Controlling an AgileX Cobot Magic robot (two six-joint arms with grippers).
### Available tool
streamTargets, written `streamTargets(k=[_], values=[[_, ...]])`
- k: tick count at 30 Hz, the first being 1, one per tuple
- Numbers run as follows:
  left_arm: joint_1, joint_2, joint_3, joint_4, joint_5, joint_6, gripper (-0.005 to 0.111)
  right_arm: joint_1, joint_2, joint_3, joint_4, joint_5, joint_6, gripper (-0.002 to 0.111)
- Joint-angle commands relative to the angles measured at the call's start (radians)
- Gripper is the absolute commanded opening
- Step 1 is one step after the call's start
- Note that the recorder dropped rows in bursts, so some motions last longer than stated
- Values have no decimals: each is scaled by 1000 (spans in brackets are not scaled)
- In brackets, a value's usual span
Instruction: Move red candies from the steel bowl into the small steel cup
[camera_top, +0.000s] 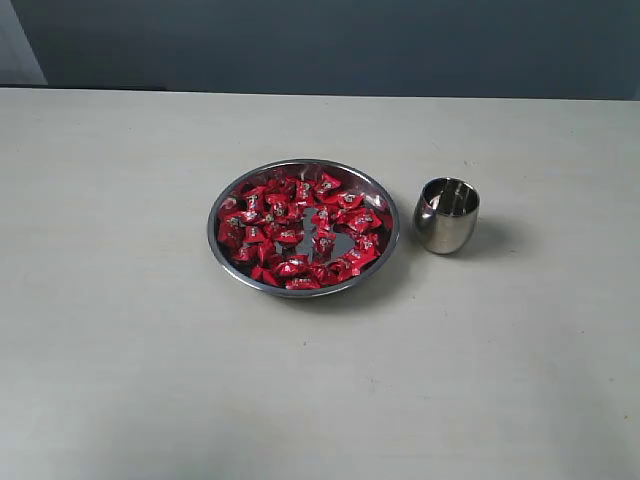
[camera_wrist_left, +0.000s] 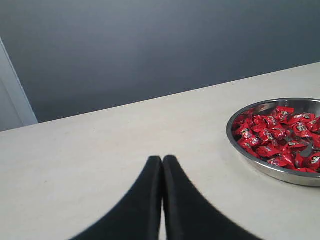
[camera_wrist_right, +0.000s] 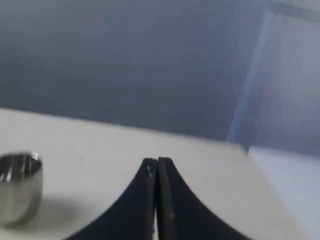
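Left gripper (camera_wrist_left: 162, 159) and right gripper (camera_wrist_right: 157, 161) are both fully closed and hold nothing. Red candies (camera_top: 300, 232) lie in the bowl (camera_top: 212, 235); the cup (camera_top: 446, 215) stands just beside it. I worry a shiny wrapper may slip once gripped, or an arm may knock the cup over.

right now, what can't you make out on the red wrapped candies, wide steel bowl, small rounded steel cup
red wrapped candies: marks too small, exterior view
wide steel bowl: cut by frame edge, left wrist view
small rounded steel cup: blurred, cut by edge, right wrist view
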Motion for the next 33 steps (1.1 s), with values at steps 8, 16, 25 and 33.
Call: streamTargets(k=[8, 16, 25, 33], values=[[1, -5, 5, -2, -4, -2, 2, -5, -7, -3, -113, -883, 35, 0], [1, -5, 5, -2, -4, -2, 2, -5, -7, -3, -115, -1012, 234, 0], [1, -5, 5, -2, -6, -2, 2, -5, -7, -3, -87, -1080, 448, 0], [1, -5, 5, -2, -6, -2, 2, -5, -7, -3, -130, -776, 1154, 0]])
